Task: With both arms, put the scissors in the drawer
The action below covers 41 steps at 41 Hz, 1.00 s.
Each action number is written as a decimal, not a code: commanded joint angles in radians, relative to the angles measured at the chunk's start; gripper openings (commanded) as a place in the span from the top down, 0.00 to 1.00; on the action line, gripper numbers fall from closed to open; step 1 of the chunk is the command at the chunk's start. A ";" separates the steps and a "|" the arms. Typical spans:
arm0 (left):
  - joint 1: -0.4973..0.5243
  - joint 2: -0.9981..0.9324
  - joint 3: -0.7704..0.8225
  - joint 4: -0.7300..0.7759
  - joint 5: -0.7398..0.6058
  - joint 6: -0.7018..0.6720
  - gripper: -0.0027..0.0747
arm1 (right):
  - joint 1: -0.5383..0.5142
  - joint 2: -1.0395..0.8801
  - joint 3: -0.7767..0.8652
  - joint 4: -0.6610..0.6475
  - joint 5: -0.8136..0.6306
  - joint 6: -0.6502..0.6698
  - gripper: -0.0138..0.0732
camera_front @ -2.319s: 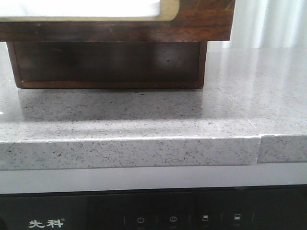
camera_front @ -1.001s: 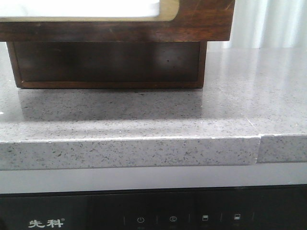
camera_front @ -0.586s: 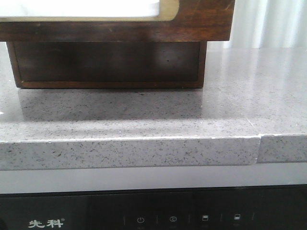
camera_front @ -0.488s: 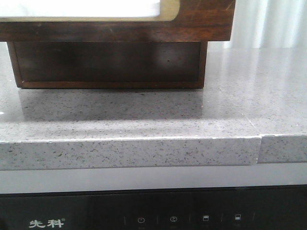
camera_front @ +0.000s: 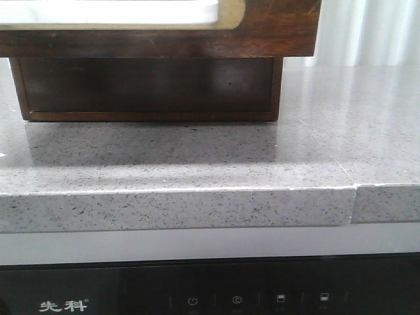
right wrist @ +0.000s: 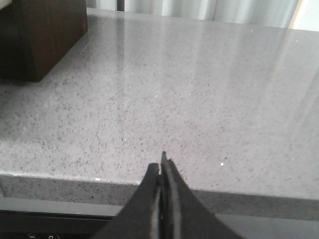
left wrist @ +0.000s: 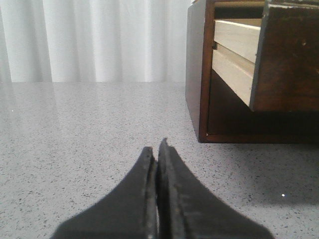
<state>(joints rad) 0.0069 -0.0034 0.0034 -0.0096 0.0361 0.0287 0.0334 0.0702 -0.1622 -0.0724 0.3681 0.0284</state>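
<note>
On my left feed I saw the left arm's black two-fingered tool [left wrist: 157,149] with its tips pressed together and nothing between them, low over the grey speckled stone surface [left wrist: 75,134]; white pleated curtains [left wrist: 94,40] hung behind it; beside the tool, further along that feed, stood the dark brown wooden cabinet [left wrist: 197,69], and from it the wide dark brown wooden drawer [left wrist: 286,55] stuck out, pulled open, its pale wooden side [left wrist: 234,55] showing in two planks; I could not see into the drawer from there.

On the front feed the drawer's scratched front [camera_front: 275,26] with its brass-coloured rounded frame [camera_front: 233,16] around a white panel [camera_front: 111,10] overhung the cabinet's lower part [camera_front: 147,85], which rested on the surface [camera_front: 197,164]; a seam [camera_front: 354,197] split the surface's front edge towards the right; below it ran a black appliance panel [camera_front: 216,295] with small touch symbols and white characters at its left; neither arm showed in this feed.

On my right feed the right arm's black tool [right wrist: 160,172] also had its tips closed together, empty, at the near edge of the surface [right wrist: 199,99]; a corner of the dark cabinet [right wrist: 50,35] sat well apart from it.

I could not find the small scissors in any of the three feeds, so I could not tell where they lay.
</note>
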 commanded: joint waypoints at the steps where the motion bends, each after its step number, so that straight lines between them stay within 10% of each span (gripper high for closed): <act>1: -0.007 -0.018 0.026 -0.008 -0.089 -0.008 0.99 | -0.007 -0.013 0.042 0.000 -0.204 0.001 0.91; 10: -0.007 -0.017 0.026 -0.008 -0.089 -0.008 0.99 | -0.007 -0.089 0.193 0.056 -0.450 0.001 0.91; 41: -0.007 -0.017 0.026 -0.008 -0.089 -0.008 0.99 | -0.007 -0.099 0.189 0.060 -0.433 -0.011 0.91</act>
<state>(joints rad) 0.0069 -0.0034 0.0034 -0.0096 0.0345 0.0287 0.0293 -0.0105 0.0247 -0.0176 0.0171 0.0296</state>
